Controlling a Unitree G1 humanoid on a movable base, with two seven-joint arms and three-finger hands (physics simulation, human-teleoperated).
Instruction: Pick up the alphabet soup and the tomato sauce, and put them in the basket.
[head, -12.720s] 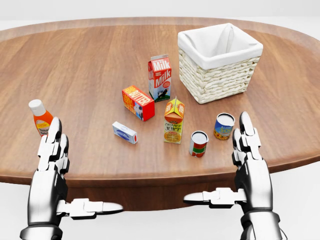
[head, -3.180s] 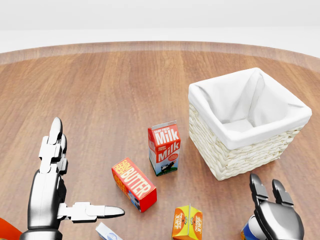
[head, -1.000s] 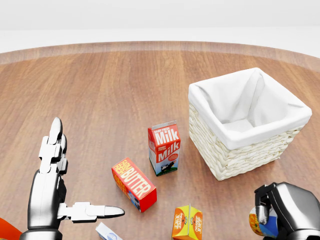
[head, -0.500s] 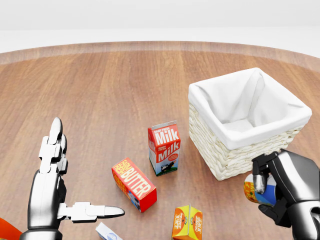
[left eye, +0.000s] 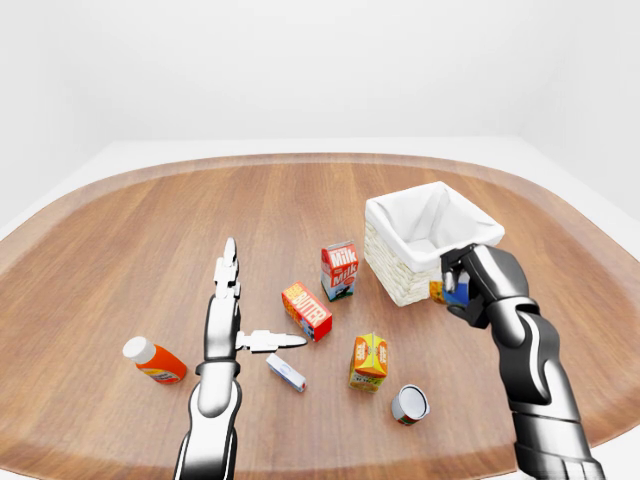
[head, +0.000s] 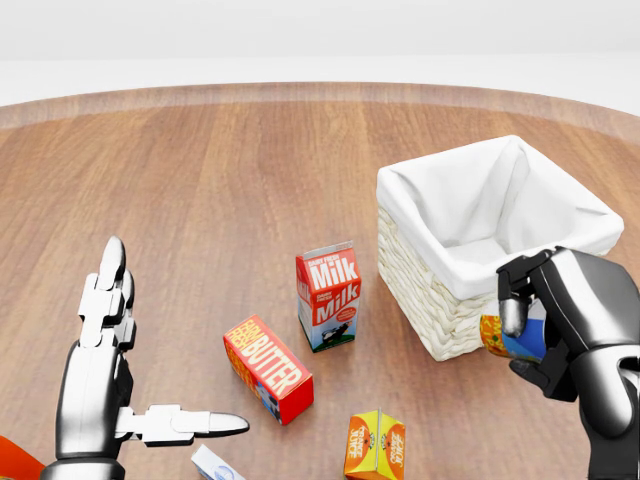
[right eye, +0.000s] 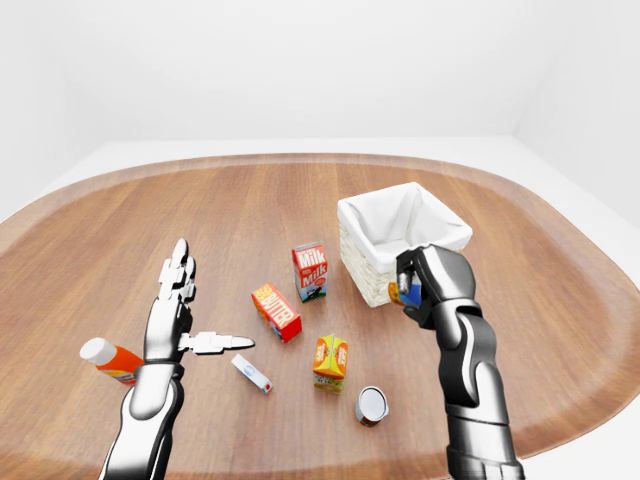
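Observation:
My right hand (head: 530, 330) is shut on the alphabet soup can (head: 503, 338), which has a blue and orange label. It holds the can in the air against the near right side of the wicker basket (head: 440, 300), just below the white-lined rim. The tomato sauce can (left eye: 410, 404), red-labelled, stands on the table at the bottom of the left-eye view, below the orange juice carton. My left hand (head: 170, 345) hovers open at the left, fingers straight and thumb out, holding nothing.
A milk carton (head: 328, 297), a butter box (head: 267, 368) and an orange juice carton (head: 375, 447) stand between my hands. A small white box (left eye: 286, 372) and a ketchup bottle (left eye: 153, 361) lie near my left hand. The round wooden table (left eye: 150, 230) stretches wide.
My right hand has risen from the bottom of the head view with the soup can, moving up toward the basket's side. The left hand has stayed still.

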